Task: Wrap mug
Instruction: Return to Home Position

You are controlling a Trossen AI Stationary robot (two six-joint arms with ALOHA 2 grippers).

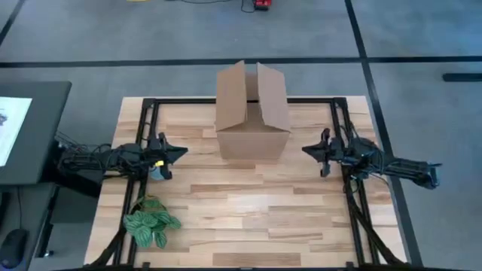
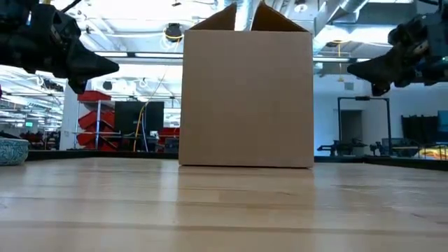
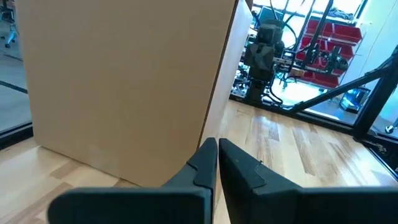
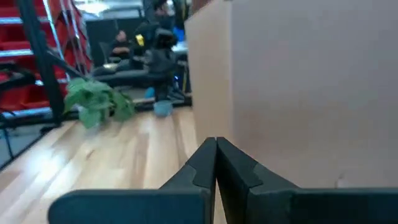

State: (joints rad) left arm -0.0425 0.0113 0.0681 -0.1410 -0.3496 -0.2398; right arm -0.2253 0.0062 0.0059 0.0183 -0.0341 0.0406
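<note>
Cardboard box [image 1: 252, 113] at upper centre of the high view, on the wooden table [image 1: 248, 211]. Two top flaps tilted up with a dark slit between them, not lying flat. Fills mid-frame in the low view as a plain brown wall. No view into the box; cannot tell where the mug is. Left gripper [image 1: 183, 153] at centre left of the high view, raised off the tabletop, pointing at the box, not touching it; fingers [image 3: 202, 165] pressed together, pinching nothing. Right gripper [image 1: 306, 150] at centre right, mirrored, also clear of the box; fingers [image 4: 202, 163] pressed together too, nothing between. Small round blue vessel [image 1: 156, 172] just under the left arm, cannot tell whether it is the mug. Green plant [image 1: 151, 222] at lower left.
</note>
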